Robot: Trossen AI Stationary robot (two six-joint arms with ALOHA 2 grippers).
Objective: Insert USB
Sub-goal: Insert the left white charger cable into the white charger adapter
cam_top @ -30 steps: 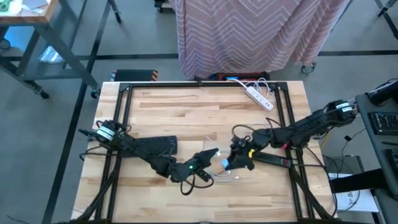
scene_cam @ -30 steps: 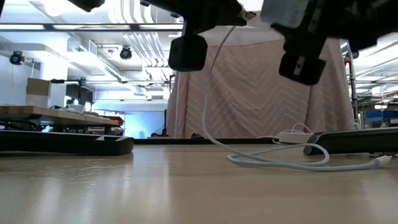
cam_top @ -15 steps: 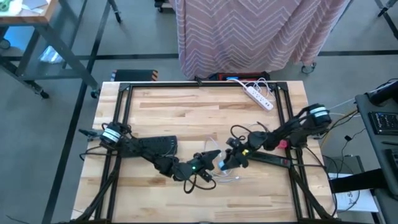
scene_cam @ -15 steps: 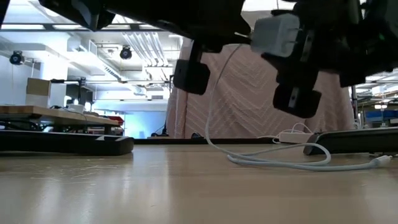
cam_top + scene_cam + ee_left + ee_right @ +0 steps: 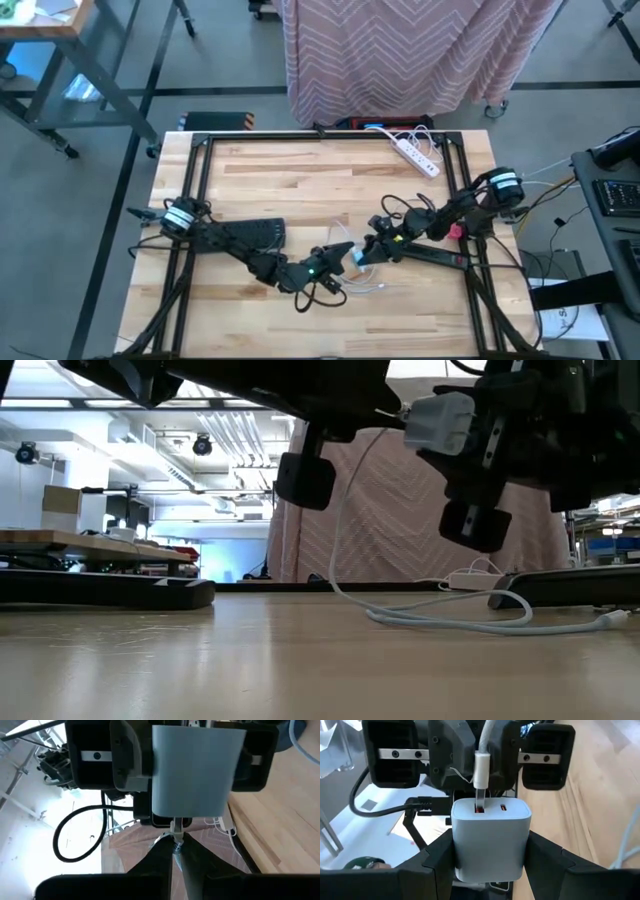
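Right gripper: gripping the white charger by its sides, the dark fingers pressing on both flanks; in the high view it is sitting at centre right of the frame, raised off the table.
Charger: facing the other arm with its two ports; in the low view it is showing as a pale block in the upper right of the frame.
Left gripper: pinching shut on the USB plug, its tips meeting at the plug's metal end right against the charger's face; in the high view it is lying at centre of the frame.
USB plug: its metal tip is entering the left port of the charger, in the centre of the right wrist frame.
Cable: hanging down from the plug and looping across the tabletop at right of the low frame.
Power strip: lying at the table's far edge, upper right of the high frame.
Curtain: hanging beyond the table, top of the frame.
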